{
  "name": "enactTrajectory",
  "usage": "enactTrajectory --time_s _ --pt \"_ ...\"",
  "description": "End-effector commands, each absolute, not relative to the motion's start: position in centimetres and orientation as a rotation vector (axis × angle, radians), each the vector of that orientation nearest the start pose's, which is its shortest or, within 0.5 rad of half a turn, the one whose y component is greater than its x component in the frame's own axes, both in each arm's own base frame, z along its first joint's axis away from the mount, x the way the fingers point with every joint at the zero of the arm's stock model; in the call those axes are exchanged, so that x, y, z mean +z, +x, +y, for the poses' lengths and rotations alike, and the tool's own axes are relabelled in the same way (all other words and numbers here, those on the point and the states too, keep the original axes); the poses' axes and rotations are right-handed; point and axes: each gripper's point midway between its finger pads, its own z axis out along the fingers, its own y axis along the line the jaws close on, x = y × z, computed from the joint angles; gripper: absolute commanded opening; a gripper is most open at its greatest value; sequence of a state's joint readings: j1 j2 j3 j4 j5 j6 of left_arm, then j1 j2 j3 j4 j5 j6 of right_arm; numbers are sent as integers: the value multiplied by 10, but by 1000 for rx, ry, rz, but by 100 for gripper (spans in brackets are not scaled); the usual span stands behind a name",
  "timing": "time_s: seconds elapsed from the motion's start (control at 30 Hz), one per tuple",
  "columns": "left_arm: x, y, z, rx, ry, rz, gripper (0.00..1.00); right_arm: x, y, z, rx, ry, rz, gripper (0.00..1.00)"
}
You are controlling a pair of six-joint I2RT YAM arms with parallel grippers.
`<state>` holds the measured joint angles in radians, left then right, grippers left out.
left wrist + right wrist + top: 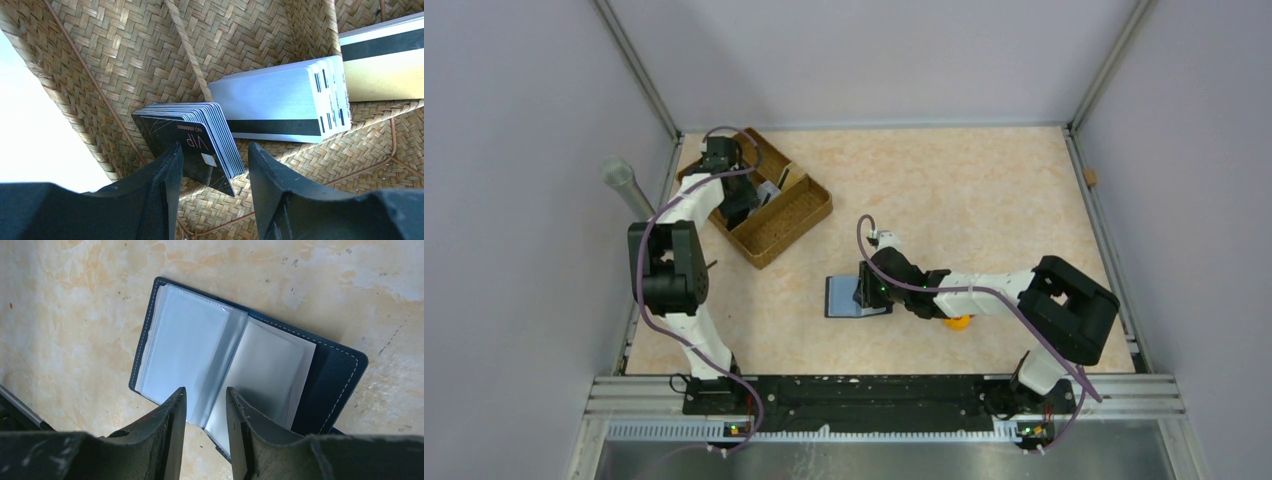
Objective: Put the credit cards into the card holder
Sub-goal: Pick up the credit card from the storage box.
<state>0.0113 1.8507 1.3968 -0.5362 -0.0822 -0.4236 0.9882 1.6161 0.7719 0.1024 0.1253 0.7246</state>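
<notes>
The credit cards stand in stacks inside a brown woven tray (796,222). In the left wrist view there is a dark stack with a "VIP" card (192,142) in front, a silver stack (280,102) behind it and a pale stack with a black stripe (385,60) at the far right. My left gripper (215,160) is open, its fingers either side of the dark stack's lower corner; it also shows in the top view (742,205). The navy card holder (330,375) lies open on the table (839,297), its clear sleeves showing. My right gripper (206,392) is open just above the holder's near edge, astride the middle sleeve (220,370); it also shows in the top view (864,288).
The tray's woven divider (185,40) and walls (75,85) close in around the left fingers. A yellow-orange round piece (959,322) lies under the right forearm. A grey tube (627,185) leans at the left wall. Metal rails edge the table.
</notes>
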Motion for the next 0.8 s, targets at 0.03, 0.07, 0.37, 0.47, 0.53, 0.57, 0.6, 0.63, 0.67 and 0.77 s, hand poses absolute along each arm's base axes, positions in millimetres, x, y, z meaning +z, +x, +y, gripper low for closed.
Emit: enactTrajectory --time_s 0.03,0.07,0.37,0.47,0.53,0.57,0.6,0.63,0.67,0.77 --pt "115 455 -2 -93 -545 2397 50 64 219 349 754 -271 2349 35" --pt "115 455 -2 -91 -546 2396 49 64 219 349 754 -272 2349 35" --pt "125 452 3 -64 -545 2371 41 65 219 349 756 -275 2349 35" --pt "127 451 3 -61 -545 2366 36 65 219 349 756 -275 2350 35" --pt "128 451 3 -60 -540 2364 29 64 218 349 754 -275 2350 35" --pt "129 451 4 -59 -539 2363 27 65 218 349 756 -276 2350 35" --pt "129 450 4 -57 -537 2364 25 65 218 349 754 -275 2350 35" --pt "129 450 4 -55 -536 2364 24 65 219 349 756 -275 2349 35" --pt "128 449 5 -47 -535 2366 24 65 218 349 755 -275 2350 35" --pt "122 446 10 -2 -549 2387 33 65 218 349 756 -276 2349 35"
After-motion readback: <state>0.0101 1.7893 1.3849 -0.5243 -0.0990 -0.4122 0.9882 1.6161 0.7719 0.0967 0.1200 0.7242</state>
